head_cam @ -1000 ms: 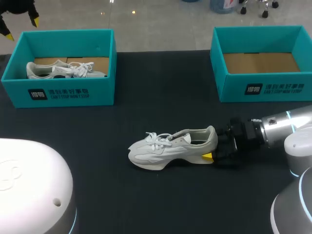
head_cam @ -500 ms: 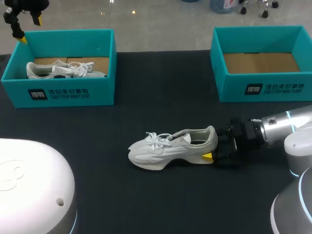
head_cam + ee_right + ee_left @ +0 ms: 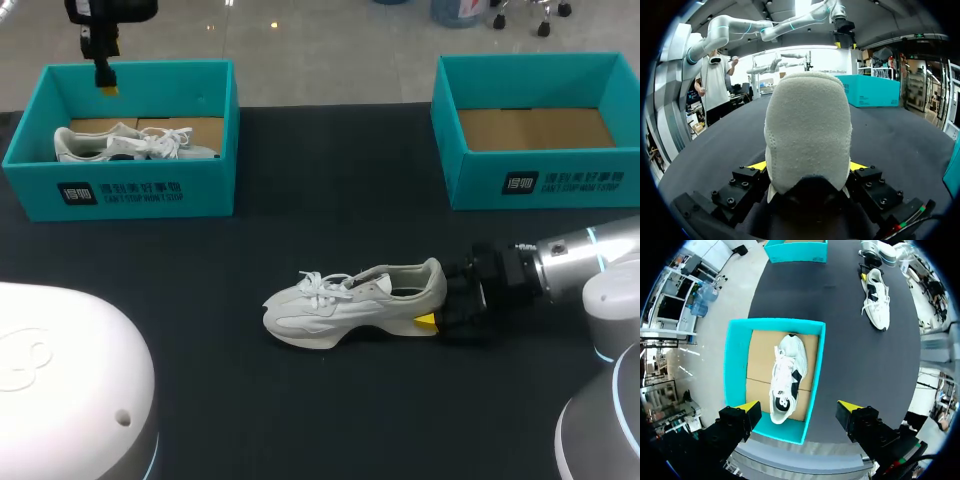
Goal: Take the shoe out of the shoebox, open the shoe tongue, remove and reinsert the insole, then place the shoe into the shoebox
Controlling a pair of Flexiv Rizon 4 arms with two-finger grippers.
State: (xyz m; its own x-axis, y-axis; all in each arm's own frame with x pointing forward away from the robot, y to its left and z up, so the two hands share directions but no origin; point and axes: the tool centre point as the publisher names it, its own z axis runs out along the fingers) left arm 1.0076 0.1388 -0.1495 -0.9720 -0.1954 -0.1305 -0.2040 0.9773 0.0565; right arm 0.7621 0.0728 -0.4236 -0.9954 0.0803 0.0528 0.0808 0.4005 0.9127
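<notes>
A white shoe (image 3: 350,300) lies on its sole in the middle of the black table, toe pointing left. My right gripper (image 3: 432,318) is at its heel. In the right wrist view the heel (image 3: 807,130) fills the gap between the fingers, with the yellow tips against both sides, so the right gripper (image 3: 807,167) is shut on it. My left gripper (image 3: 105,85) hangs high over the far wall of the left teal shoebox (image 3: 30,160). It is open (image 3: 799,407) and holds nothing. A second white shoe (image 3: 785,377) lies inside that box.
An empty teal shoebox (image 3: 455,160) with a cardboard floor stands at the back right. The white base of my left arm (image 3: 70,390) fills the near left corner. Bare black tabletop (image 3: 330,190) lies between the two boxes.
My left gripper has moved to the right, from beyond the left box's far left corner to above its far wall. The right arm and the shoe have not moved.
</notes>
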